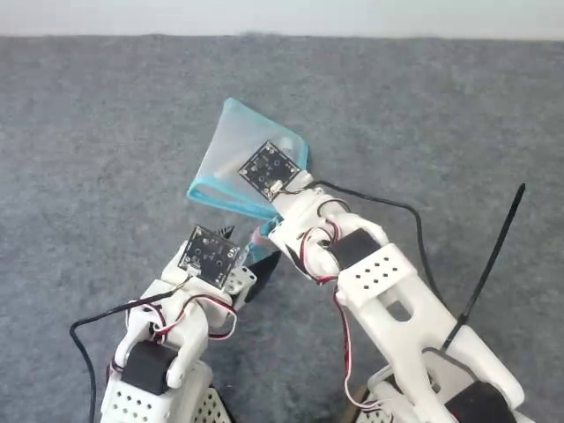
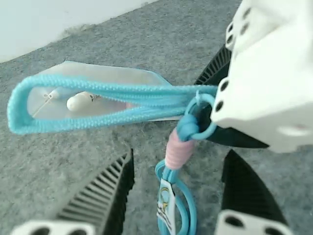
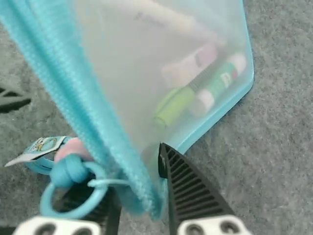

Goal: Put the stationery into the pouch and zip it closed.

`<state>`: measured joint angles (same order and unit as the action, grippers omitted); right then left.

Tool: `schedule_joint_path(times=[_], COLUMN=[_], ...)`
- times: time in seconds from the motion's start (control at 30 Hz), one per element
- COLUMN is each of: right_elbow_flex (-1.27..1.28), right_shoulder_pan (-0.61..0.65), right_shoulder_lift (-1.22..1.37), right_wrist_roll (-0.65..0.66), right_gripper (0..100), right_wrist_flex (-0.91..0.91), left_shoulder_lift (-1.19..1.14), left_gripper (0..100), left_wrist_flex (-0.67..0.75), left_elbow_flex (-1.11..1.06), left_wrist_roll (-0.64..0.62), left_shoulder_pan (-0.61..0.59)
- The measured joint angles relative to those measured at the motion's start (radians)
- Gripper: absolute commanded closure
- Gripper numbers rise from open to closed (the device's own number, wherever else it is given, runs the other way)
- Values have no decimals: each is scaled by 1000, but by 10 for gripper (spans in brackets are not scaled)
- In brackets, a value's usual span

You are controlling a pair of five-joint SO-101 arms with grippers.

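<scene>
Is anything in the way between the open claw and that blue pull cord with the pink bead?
Nothing visible. The blue pull cord with the pink bead hangs inside the open left claw, while the right claw pinches the translucent blue-edged pouch.

left jaws apart, right jaws — clamped

The right tool (image 3: 137,188) grips the pouch (image 3: 146,73) at one end of its turquoise zipper band (image 3: 73,98), with one black ribbed finger (image 3: 188,196) against the translucent wall. Inside, far from the tool, lies the stationery (image 3: 195,93): a green marker (image 3: 173,105), a pale pen (image 3: 156,14) and what may be a pink eraser (image 3: 188,68). Near the tool, a knotted blue cord (image 3: 71,172) with a pink bead (image 3: 73,147) and a tag (image 3: 34,149) hangs over the grey bench (image 3: 283,147).
</scene>
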<state>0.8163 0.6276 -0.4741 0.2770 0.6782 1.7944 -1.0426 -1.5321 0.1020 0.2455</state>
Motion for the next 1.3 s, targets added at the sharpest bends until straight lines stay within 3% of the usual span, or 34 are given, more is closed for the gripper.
schedule_joint_path(times=[0.47,0.77,1.1,1.3], right_elbow_flex=[17,126,109,109], right_shoulder_pan=[41,51,61,26], right_shoulder_lift=[-51,-127,-106,-104], right_wrist_roll=[0,28,60,64], right_gripper=[993,993,993,993], right_wrist_flex=[75,46,18,18], left_shoulder_lift=[0,-2,-2,-2], left_gripper=[739,992,991,991], left_wrist_flex=[46,61,107,107], left_elbow_flex=[-60,-61,-61,-80], left_wrist_roll=[0,0,57,64], left_shoulder_pan=[3,3,-121,-137])
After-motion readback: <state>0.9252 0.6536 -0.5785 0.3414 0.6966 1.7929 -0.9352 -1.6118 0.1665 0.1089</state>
